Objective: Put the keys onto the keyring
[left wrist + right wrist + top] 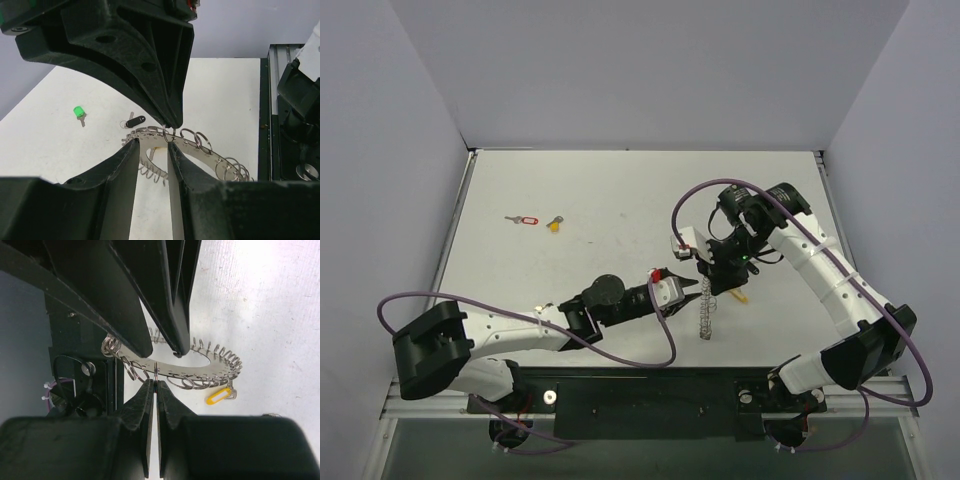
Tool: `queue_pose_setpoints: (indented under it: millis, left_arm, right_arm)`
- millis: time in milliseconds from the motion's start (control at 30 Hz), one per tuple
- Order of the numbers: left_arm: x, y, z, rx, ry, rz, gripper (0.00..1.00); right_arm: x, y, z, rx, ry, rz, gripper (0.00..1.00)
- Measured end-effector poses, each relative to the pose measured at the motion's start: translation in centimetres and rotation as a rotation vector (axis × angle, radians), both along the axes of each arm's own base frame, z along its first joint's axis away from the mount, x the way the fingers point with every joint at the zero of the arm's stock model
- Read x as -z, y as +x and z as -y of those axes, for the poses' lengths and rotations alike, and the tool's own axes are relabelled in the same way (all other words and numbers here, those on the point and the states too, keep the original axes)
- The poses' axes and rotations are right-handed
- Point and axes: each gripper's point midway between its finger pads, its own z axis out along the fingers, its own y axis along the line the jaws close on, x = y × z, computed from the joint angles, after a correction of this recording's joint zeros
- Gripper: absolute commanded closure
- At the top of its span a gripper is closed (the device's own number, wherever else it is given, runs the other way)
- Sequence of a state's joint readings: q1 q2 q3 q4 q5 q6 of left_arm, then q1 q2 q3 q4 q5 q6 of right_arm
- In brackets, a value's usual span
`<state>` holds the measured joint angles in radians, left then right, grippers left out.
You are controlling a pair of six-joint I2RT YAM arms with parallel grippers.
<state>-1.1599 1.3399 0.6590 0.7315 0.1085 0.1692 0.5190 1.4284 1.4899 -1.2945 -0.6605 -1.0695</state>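
Observation:
The keyring (200, 371) is a flat silvery ring plate with small split rings all round its rim. It is held edge-up above the table (620, 200), seen edge-on as the keyring (705, 318). My left gripper (152, 142) is part open across the plate's band (200, 150). My right gripper (156, 382) is shut on one small split ring at the rim. A yellow-tagged key (218, 396) lies on the table below the keyring. A green key (78, 112) and a black key (134, 121) lie on the table beyond. A red key (527, 220) and an orange-yellow key (555, 224) lie far left.
Both arms meet at the table's centre right, the left gripper (688, 290) and right gripper (712, 275) almost touching. Purple cables loop off each arm. White walls enclose the table on three sides. A metal rail (650, 385) runs along the near edge.

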Motion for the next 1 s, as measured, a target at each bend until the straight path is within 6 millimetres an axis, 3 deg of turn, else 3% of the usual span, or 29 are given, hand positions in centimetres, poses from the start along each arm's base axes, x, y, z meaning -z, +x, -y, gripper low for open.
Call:
queue_pose_setpoints:
  millis: [733,833,933,1000]
  left_arm:
    - [0.8,0.0,2.0,0.033,-0.039,-0.069,0.66]
    - [0.8,-0.1,2.1,0.039,-0.041,-0.072,0.73]
    - [0.8,-0.2,2.2,0.047,-0.042,-0.078,1.0]
    - [0.7,-0.2,2.2,0.047,-0.045,-0.083,1.0]
  right_arm:
    - [0.2,0.0,-0.2,0.002,0.002,-0.017,1.0]
    - [0.2,0.0,-0.2,0.001,0.002,-0.017,1.0]
    - [0.2,0.0,-0.2,-0.001,0.002,-0.016,1.0]
    - [0.2,-0.2,-0.1,-0.002,0.0,-0.023,0.99]
